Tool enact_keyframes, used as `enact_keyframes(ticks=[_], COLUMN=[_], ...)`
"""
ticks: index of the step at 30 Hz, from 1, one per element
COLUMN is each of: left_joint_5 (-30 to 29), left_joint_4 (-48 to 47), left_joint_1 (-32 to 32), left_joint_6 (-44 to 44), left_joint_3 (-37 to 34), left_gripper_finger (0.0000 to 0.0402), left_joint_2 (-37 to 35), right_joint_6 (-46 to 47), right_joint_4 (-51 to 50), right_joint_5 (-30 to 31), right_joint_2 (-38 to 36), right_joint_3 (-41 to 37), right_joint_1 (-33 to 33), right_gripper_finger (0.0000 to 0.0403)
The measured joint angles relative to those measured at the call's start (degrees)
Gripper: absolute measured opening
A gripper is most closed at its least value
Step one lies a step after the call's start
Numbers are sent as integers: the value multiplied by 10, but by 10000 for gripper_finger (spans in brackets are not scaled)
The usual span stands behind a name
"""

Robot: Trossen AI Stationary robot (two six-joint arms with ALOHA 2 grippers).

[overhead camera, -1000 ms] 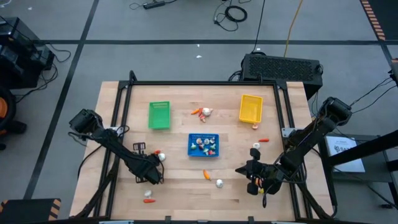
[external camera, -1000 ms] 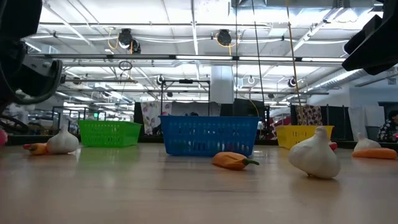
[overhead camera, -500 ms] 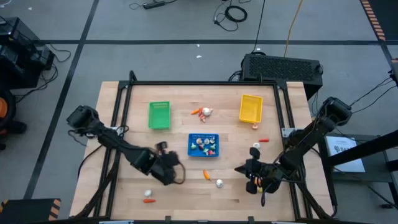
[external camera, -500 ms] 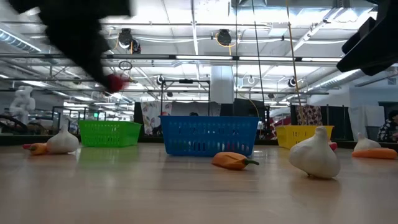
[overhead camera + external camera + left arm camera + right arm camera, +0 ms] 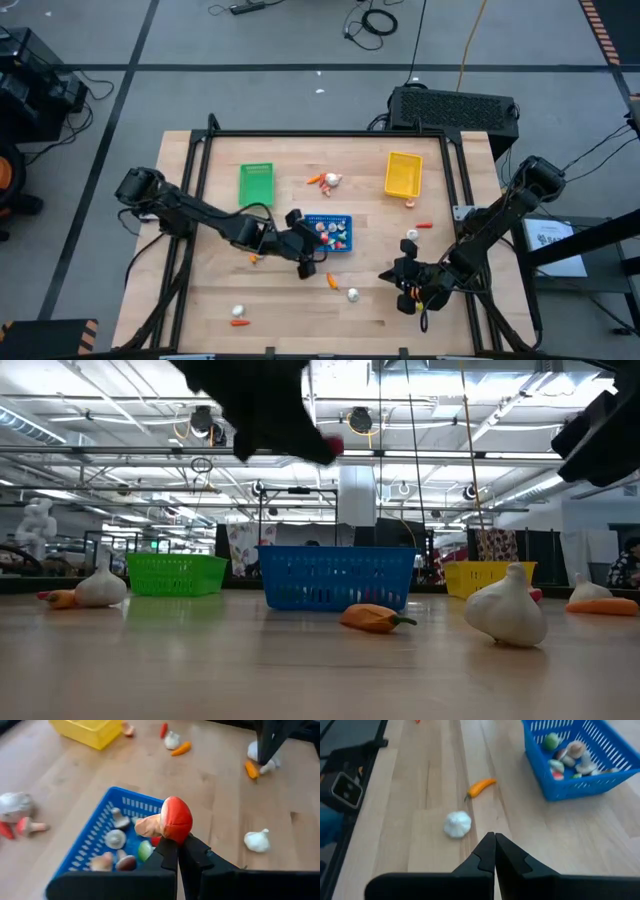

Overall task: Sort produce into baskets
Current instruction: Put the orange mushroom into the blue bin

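Note:
My left gripper (image 5: 177, 844) is shut on a toy mushroom (image 5: 167, 820) with a red cap and a tan stem. It hangs at the near left corner of the blue basket (image 5: 327, 232), which holds several small pieces. In the low view the red cap (image 5: 333, 447) shows high above the table. The green basket (image 5: 256, 185) and the yellow basket (image 5: 403, 173) stand farther back. My right gripper (image 5: 495, 839) is shut and holds nothing, hovering near the right front (image 5: 392, 273). A garlic bulb (image 5: 457, 824) and an orange pepper (image 5: 480, 786) lie on the wood before it. My left gripper pinches the lower edge of the mushroom's red cap (image 5: 172, 836) between its two fingertips. The fingers slant down, coming from the table's left. The mushroom is lifted clear over the basket's edge, and its stem (image 5: 147, 826) sticks out sideways.
Loose produce lies about: a garlic bulb (image 5: 238, 312) and a carrot (image 5: 238, 323) near the left front, an orange bit (image 5: 253, 258) under the left arm, pieces (image 5: 325, 180) between the far baskets, and more (image 5: 411, 238) right of the blue basket.
My left gripper has swung from the near left part of the table toward the blue basket, rising and tipping from pointing steeply down to a shallower slant, with the red mushroom held in it. My right gripper has kept still.

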Motion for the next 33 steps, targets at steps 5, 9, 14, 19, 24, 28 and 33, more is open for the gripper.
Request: enact_keyframes(ticks=[5, 9, 14, 19, 24, 28, 33], left_joint_5=[4, 4, 1, 12, 18, 18, 61], left_joint_4=[5, -1, -7, -9, -12, -45, -98], left_joint_1=[16, 26, 42, 55, 59, 71, 146], left_joint_6=[1, 5, 5, 2, 16, 43, 12], left_joint_3=[-1, -1, -1, -1, -1, 19, 51], left_gripper_finger=[4, 20, 53, 89, 101, 102, 102], left_joint_2=[35, 53, 52, 52, 47, 30, 30], right_joint_6=[-10, -8, -7, -6, -6, -6, -7], right_joint_4=[0, -1, 0, -1, -1, -1, -1], right_joint_5=[-2, -2, -2, -2, -2, -2, 0], right_joint_2=[0, 0, 0, 0, 0, 0, 0], right_joint_3=[0, 0, 0, 0, 0, 0, 0], right_joint_1=[0, 0, 0, 0, 0, 0, 0], right_gripper_finger=[0, 0, 0, 0, 0, 0, 0])
